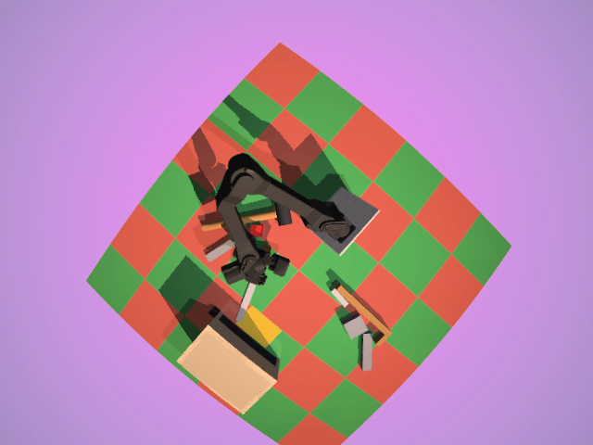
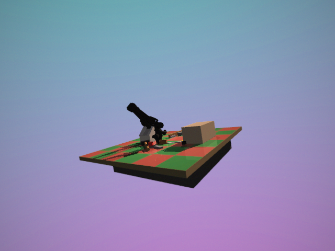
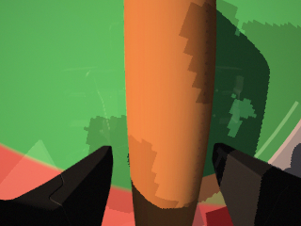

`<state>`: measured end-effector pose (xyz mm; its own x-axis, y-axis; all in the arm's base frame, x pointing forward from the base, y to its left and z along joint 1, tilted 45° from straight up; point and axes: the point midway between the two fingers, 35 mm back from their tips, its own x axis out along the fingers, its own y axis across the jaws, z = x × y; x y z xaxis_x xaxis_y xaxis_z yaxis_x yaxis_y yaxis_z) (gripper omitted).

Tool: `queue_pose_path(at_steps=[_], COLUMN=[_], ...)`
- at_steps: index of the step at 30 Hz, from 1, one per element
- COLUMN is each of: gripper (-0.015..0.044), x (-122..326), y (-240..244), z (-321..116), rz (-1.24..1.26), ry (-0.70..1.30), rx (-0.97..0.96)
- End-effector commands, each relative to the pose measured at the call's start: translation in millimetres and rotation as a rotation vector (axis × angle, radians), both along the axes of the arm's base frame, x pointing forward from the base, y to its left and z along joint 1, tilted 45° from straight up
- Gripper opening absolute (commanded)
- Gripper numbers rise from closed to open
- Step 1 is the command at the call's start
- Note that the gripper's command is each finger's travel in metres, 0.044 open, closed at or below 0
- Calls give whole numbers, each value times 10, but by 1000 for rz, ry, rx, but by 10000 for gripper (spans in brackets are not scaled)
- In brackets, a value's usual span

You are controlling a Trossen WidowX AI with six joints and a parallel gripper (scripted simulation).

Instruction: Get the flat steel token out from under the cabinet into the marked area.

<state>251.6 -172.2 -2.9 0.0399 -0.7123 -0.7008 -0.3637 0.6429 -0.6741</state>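
The tan cabinet (image 1: 227, 368) (image 2: 192, 135) stands with its dark front facing the yellow marked area (image 1: 260, 327). A tool has a thick orange handle (image 3: 165, 71) (image 2: 163, 141) and a thin pale shaft (image 1: 246, 297). It lies low, and its greyish far end is at the cabinet-side corner of the yellow area. My gripper (image 3: 164, 153) (image 2: 157, 141) is open around the handle, with a gap on both sides in the wrist view. In the top view the arm hides the handle. I cannot make out the steel token in any view.
A red block (image 1: 257, 230), an orange bar (image 1: 262, 218) and a grey block (image 1: 219, 250) lie near the forearm. Across the table are a long orange bar (image 1: 363, 313), a grey block (image 1: 354, 326) and a grey bar (image 1: 366, 353). The arm's base stands on a tall grey block (image 1: 361, 210).
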Motion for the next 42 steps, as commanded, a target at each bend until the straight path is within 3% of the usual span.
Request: queue_pose_path(at_steps=[1,10,15,23,26,42], gripper=[270,270,139,84,6,0], x=[0,-7,-5,-5,-5,133], y=[13,-9,-2,-2,-2,41], z=[12,-7,14,14,14,-23], rz=[2,2,-1,-1,-1,5], ry=[-1,-1,-1,-1,-1,3], rx=[6,6,1,1,1,4])
